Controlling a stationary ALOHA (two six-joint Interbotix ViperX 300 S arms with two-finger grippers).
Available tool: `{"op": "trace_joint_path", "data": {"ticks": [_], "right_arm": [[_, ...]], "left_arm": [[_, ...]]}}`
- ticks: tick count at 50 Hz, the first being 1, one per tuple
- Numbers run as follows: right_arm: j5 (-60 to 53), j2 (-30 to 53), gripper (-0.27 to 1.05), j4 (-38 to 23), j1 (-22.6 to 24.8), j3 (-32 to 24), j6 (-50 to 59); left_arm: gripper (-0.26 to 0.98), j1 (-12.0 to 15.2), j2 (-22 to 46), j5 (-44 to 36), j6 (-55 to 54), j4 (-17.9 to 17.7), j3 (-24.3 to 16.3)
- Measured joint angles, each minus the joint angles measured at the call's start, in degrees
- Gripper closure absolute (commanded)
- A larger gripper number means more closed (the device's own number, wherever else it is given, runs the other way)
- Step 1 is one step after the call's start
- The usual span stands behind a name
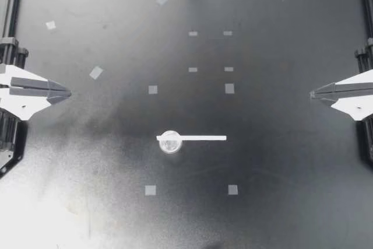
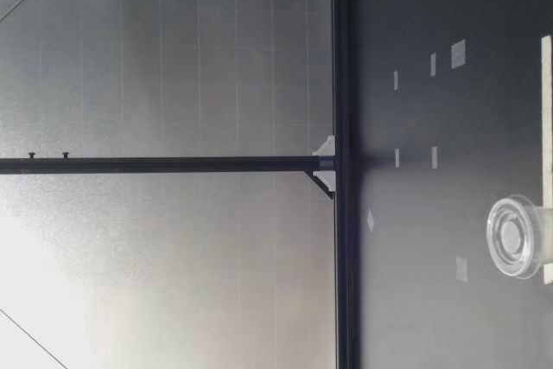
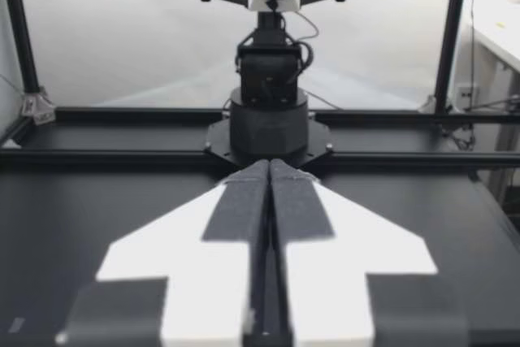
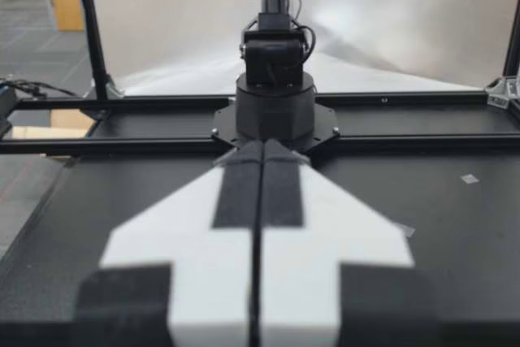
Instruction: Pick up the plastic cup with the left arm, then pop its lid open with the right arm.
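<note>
My left gripper [image 1: 65,93] sits out at its own edge of the table [image 1: 280,202], fingers pressed flat together with nothing in them; the left wrist view [image 3: 269,170] shows the same. My right gripper [image 1: 315,93] mirrors it on the far side, also pressed together and holding nothing [image 4: 262,148]. The tips point at each other.

Roughly midway between the two tips, and a bit off their line, is a small clear cup [image 1: 170,141] with a white stick [image 1: 198,137] lying under its base, the long end running toward my right gripper. Both are well apart from either gripper. Pale tape squares [image 1: 152,90] dot the table between the grippers and the cup. The low view also shows the cup [image 2: 516,237] and the stick [image 2: 546,153]. I can't tell if anything's in the cup.
</note>
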Motion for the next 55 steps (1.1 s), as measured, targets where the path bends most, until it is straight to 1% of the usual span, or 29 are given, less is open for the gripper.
{"op": "trace_joint_path", "data": {"ticks": [3, 7, 13, 17, 22, 28, 37, 42, 50, 55], "right_arm": [[0.00, -0.09, 0.78, -0.09, -0.09, 0.35, 0.00], [0.00, -0.35, 0.85, 0.00, -0.09, 1.23, 0.26], [0.35, -0.09, 0.85, 0.44, -0.18, 0.97, 1.85], [1.41, 1.67, 0.85, 0.62, -0.18, -0.79, 2.99], [4.31, 6.06, 0.85, 0.62, -0.18, -3.96, 3.25], [7.56, 14.24, 0.85, 0.62, -0.18, -8.09, 3.34], [8.17, 25.58, 0.85, 0.70, -0.18, -12.83, 4.39], [7.21, 30.59, 0.85, 0.62, -0.18, -14.06, 5.62], [2.55, 36.74, 0.85, 0.62, -0.18, -14.77, 8.17], [1.14, 40.61, 0.85, 0.44, -0.18, -15.21, 10.37]], "left_arm": [[0.75, 0.18, -0.70, -0.35, 1.23, 0.18, 1.14], [0.80, 0.88, -1.76, -0.53, 1.41, -0.09, 2.02], [0.80, 0.97, -1.76, -0.44, 1.05, 0.00, 2.02], [0.80, 0.97, -0.79, 0.44, 0.70, 0.00, 1.05], [0.80, 0.97, 2.64, 2.20, 1.14, 0.00, -0.35], [0.80, 0.97, 7.12, 2.55, 1.05, 0.00, -0.53], [0.80, 0.97, 14.06, -0.53, 0.00, -0.18, 0.18], [0.80, 0.97, 17.40, -3.87, -0.18, -0.44, 1.23], [0.80, 0.97, 23.29, -8.61, -1.93, -0.44, 1.93], [0.77, 0.97, 27.16, -10.46, -2.64, -0.53, 2.02]]}}
